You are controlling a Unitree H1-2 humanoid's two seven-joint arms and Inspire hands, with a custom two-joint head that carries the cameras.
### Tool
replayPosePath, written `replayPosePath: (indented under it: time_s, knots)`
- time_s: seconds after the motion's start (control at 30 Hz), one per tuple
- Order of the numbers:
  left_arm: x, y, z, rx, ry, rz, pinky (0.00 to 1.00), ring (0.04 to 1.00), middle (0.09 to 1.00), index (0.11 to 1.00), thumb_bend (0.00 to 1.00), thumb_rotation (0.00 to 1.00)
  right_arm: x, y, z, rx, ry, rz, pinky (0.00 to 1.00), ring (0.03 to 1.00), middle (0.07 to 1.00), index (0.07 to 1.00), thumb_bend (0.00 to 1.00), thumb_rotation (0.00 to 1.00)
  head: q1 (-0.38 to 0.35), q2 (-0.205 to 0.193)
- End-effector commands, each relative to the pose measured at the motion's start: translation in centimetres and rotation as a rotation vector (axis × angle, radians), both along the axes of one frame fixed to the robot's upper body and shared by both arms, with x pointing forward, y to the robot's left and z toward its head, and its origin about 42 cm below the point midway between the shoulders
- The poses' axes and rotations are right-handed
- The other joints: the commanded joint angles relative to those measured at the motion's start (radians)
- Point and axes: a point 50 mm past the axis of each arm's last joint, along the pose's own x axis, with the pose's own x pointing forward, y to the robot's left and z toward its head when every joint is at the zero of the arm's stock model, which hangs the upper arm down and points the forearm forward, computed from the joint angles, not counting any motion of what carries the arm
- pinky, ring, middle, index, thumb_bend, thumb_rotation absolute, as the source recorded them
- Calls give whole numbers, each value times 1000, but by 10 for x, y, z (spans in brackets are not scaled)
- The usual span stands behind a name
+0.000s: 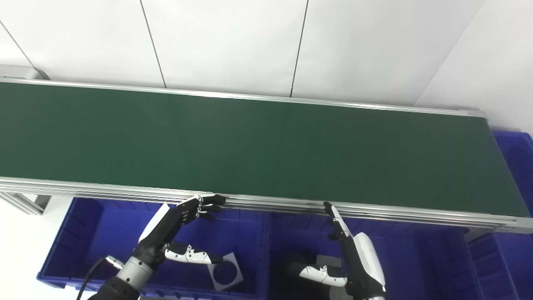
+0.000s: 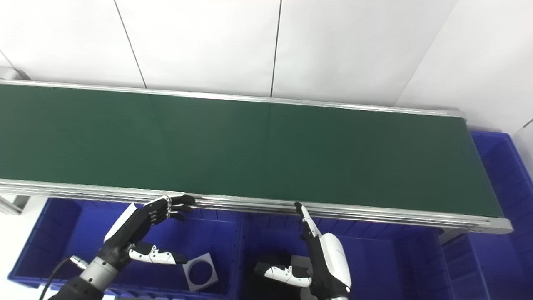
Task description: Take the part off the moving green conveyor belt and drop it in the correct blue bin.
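Note:
The green conveyor belt runs across the picture with no part on it. My left hand hovers open over the left blue bin, fingertips by the belt's near rail. A grey square plate with a round hole lies in that bin, below the left thumb. My right hand stands open over the middle blue bin, fingers pointing up toward the rail. Dark and grey parts lie in that bin, partly hidden by the right thumb.
A further blue bin stands at the belt's right end. The aluminium rail edges the belt's near side. White wall panels rise behind the belt.

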Motion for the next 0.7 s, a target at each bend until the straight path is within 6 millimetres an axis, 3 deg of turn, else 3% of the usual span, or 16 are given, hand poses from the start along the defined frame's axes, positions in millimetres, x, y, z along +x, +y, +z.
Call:
replayPosePath:
  time_s: [0.0,0.47,0.67]
  knots:
    - [5,0,7,-35,-36,2,678,746,802,764,887,152,2,2,8,75,-92,1,736,846,911,947,1000,563,5,-2]
    - [6,-3,-2,-106,-14,8,741,777,836,827,899,171,4,-2,0,238,-92,-33,758,810,866,900,967,378,13,-14]
    - [6,-6,-4,-119,-20,5,729,777,835,829,898,180,3,-5,-2,242,-89,-27,763,798,852,886,971,360,18,-14]
